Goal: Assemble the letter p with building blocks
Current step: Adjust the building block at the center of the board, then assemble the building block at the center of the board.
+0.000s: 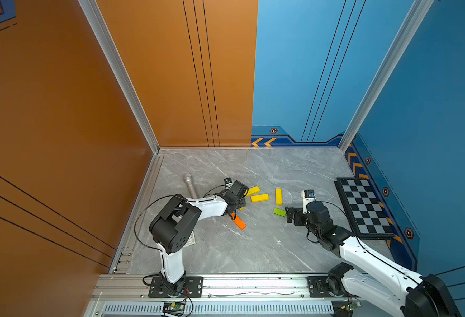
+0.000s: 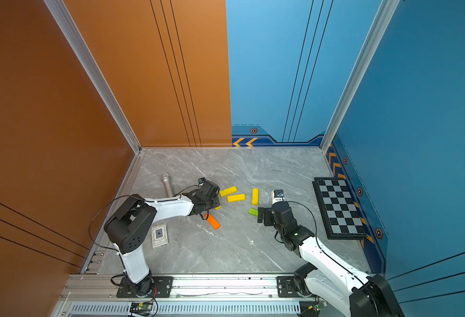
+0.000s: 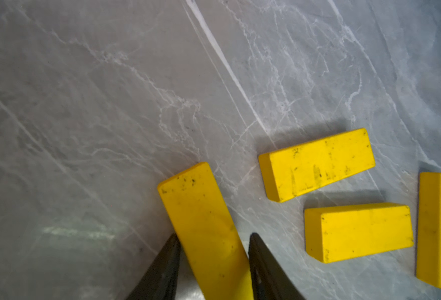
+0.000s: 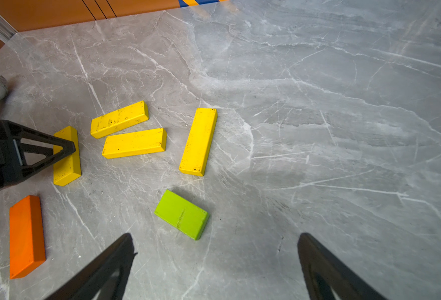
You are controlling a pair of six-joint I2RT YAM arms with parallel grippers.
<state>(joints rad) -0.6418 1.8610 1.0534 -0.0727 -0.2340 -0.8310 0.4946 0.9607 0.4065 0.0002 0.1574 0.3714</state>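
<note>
Six building blocks lie loose on the grey marble table; no letter p is formed. My left gripper [image 3: 214, 236] has one finger on each long side of a yellow block [image 3: 203, 220], which lies flat on the table, and both tips touch it. Two more yellow blocks [image 1: 252, 190] [image 1: 259, 198] lie just right of it. A third yellow block [image 1: 278, 196] lies lengthwise further right. The orange block [image 1: 239, 221] is in front of the left gripper. My right gripper [image 4: 215, 236] hangs open and empty, just near of the lime green block [image 4: 181, 214].
A grey metal cylinder [image 1: 190, 185] lies at the back left, behind the left arm. A black-and-white chequered board [image 1: 364, 207] sits by the right wall. A small card [image 2: 159, 235] lies under the left arm's elbow. Walls close off three sides.
</note>
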